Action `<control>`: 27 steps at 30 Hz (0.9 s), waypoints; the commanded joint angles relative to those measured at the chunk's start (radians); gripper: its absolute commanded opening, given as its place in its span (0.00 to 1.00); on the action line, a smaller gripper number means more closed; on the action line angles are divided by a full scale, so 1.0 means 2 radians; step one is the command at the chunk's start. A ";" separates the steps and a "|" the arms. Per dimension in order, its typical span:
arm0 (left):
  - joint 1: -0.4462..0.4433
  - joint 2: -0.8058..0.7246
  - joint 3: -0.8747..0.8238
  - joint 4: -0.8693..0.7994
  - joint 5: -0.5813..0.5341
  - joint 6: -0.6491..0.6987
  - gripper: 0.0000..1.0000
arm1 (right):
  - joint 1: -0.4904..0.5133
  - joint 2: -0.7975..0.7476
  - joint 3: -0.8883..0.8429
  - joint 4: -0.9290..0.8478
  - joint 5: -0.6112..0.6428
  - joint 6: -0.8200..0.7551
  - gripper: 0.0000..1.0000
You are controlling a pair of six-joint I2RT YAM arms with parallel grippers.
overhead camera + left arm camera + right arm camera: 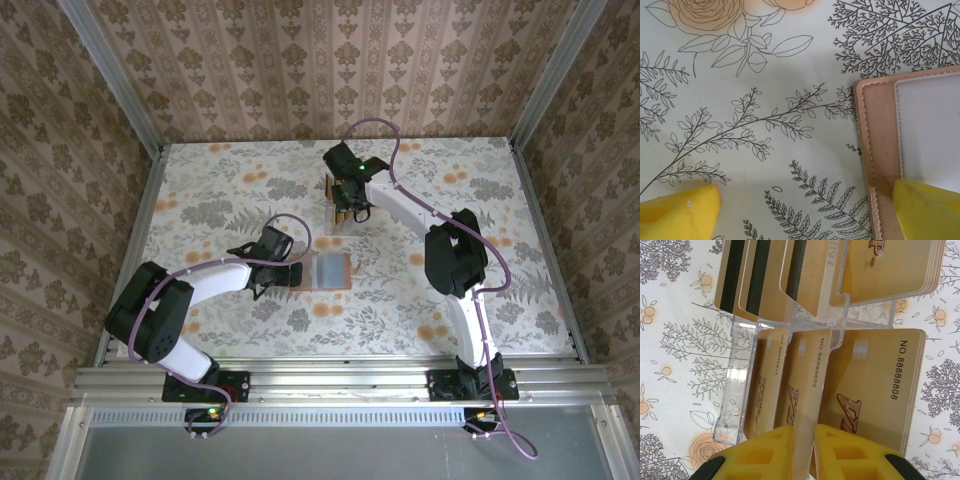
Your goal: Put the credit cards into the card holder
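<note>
The table [200,190] has a flowery cloth on it; the two arms reach out over it. The card holder [331,270] lies open and flat near the middle of the table. The left gripper [805,205] sits low at the holder's left edge; its yellow fingers [680,212] are spread wide apart, one out on the cloth and one over the holder's rim; it holds nothing. Farther back is the clear stand [740,390], with the credit cards [875,385] standing in its slots. The right gripper [812,435] is at the stand; its fingers [762,452] are still a little open around the middle card [812,370] at its near edge, one finger on each side.

The step now, I think, is to pull that one card out. The good way is to squeeze it firmly, then pull straight along the slot and not sideways; that way the stand should not tip or drag, and the cards beside it should not come along; go slowly at first. The left gripper could press on the holder so it does not slide when the card comes.
</note>
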 commanded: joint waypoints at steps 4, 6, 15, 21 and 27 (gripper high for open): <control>0.005 0.018 -0.003 0.016 0.010 0.010 0.90 | 0.000 -0.003 -0.011 0.020 -0.032 0.020 0.20; 0.006 0.019 -0.003 0.017 0.010 0.010 0.90 | -0.002 -0.003 -0.013 0.023 -0.039 0.025 0.21; 0.008 0.019 -0.004 0.020 0.013 0.011 0.90 | -0.009 0.001 -0.017 0.022 -0.042 0.036 0.21; 0.008 0.020 -0.004 0.020 0.015 0.012 0.90 | -0.013 -0.001 -0.013 0.020 -0.039 0.034 0.19; 0.008 0.021 -0.004 0.020 0.016 0.011 0.90 | -0.014 0.003 0.001 0.012 -0.041 0.030 0.13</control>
